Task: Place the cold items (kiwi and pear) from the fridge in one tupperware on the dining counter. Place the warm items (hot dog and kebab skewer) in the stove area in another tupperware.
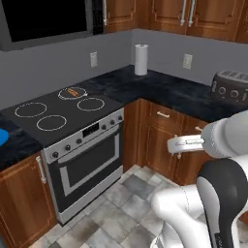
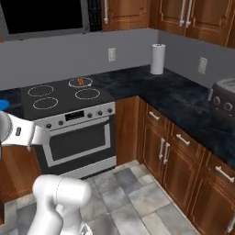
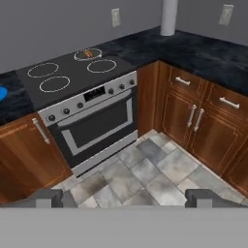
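The stove (image 1: 65, 114) has a flat black glass top with 4 white ring burners, a brushed steel front with round knobs, a dark oven window and a long bar handle. On the rear burner nearest the corner lies the hot dog (image 1: 73, 91), a small orange-brown sausage in a paler bun; in the left base view its long axis runs diagonally across the ring, from upper left to lower right. It looks too small to make out finer detail.

The counter (image 1: 160, 89) is dark, speckled stone wrapping an L-shaped corner, above reddish wood cabinets (image 2: 174, 151) with raised panels and slim metal handles. A white cylindrical paper towel roll (image 1: 141, 59) stands upright at the back of the corner, well apart from the stove. A rounded grey toaster (image 1: 230, 87) sits further right. The floor is grey, mottled square tile.

The gripper (image 3: 128, 198) hangs high over the floor, well away from the stove, its 2 dark finger tips (image 3: 48, 197) spread fully wide with nothing between them.
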Robot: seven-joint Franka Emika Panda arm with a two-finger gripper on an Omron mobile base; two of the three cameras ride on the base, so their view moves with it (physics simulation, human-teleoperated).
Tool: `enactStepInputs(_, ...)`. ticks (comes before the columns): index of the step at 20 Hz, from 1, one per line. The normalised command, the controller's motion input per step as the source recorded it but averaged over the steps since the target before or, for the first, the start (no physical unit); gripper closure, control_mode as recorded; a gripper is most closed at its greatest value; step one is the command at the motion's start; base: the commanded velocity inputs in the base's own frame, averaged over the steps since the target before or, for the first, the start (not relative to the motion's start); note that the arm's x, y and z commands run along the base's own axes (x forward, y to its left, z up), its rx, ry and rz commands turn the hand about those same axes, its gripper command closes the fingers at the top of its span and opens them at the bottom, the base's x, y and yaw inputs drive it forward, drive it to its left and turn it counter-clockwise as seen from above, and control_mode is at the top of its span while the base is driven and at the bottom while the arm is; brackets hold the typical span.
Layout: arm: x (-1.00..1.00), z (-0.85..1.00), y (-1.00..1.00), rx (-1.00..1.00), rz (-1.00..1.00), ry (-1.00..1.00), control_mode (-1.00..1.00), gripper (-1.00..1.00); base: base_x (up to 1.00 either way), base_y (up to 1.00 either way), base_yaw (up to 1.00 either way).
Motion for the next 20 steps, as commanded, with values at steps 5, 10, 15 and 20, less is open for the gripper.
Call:
enactStepInputs(5,0.0,0.0,0.0,0.0,0.0,0.0,1.0,-1.0,0.99,-0.2,0.45)
enactStepInputs(10,0.0,0.0,0.0,0.0,0.0,0.0,1.0,-1.0,1.0,-0.43,0.31)
enactStepInputs(15,0.0,0.0,0.0,0.0,0.0,0.0,1.0,-1.0,0.99,-0.23,0.31)
enactStepInputs(20,0.0,0.0,0.0,0.0,0.0,0.0,1.0,-1.0,0.87,-0.19,0.39)
